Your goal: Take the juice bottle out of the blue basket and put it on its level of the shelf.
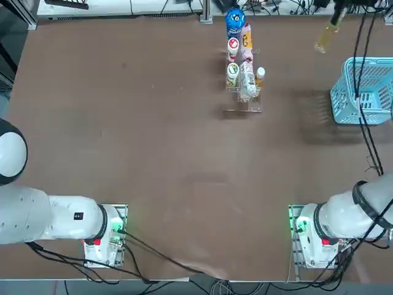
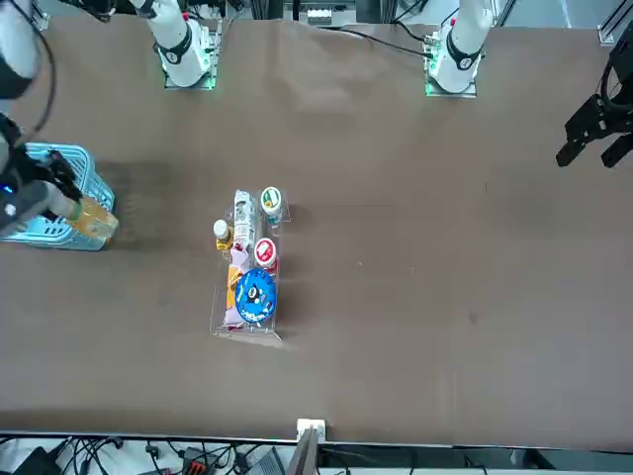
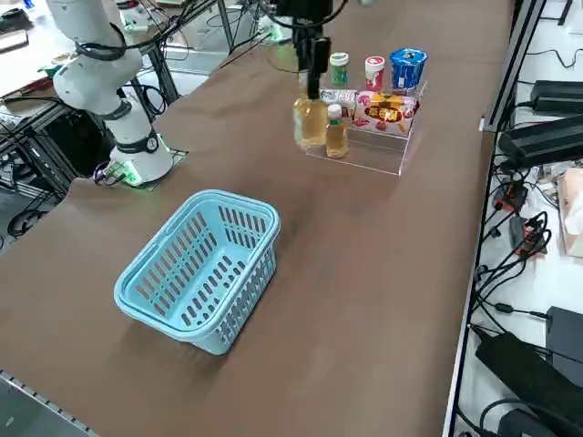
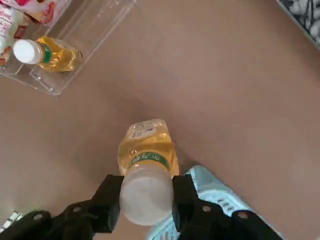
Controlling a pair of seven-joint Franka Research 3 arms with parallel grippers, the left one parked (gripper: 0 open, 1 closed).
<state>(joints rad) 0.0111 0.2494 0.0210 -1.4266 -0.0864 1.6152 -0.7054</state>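
My right gripper [image 4: 146, 194] is shut on the white-capped neck of the juice bottle [image 4: 148, 152], a slim clear bottle of amber liquid. It hangs upright in the air, beside the blue basket [image 1: 362, 92] and on the shelf's side of it. In the right side view the bottle [image 3: 310, 118] hangs under the gripper [image 3: 313, 66], in front of the clear stepped shelf [image 3: 375, 146]. A second, near-identical juice bottle [image 3: 335, 132] stands on the shelf's lowest level. The basket [image 3: 200, 273] looks empty.
The shelf [image 1: 244, 92] also holds a blue-lidded cup [image 1: 234, 19], red- and green-topped white bottles [image 1: 233, 58] and snack packets. It stands at the far middle of the table. The right arm's cables [image 1: 367, 123] hang over the basket.
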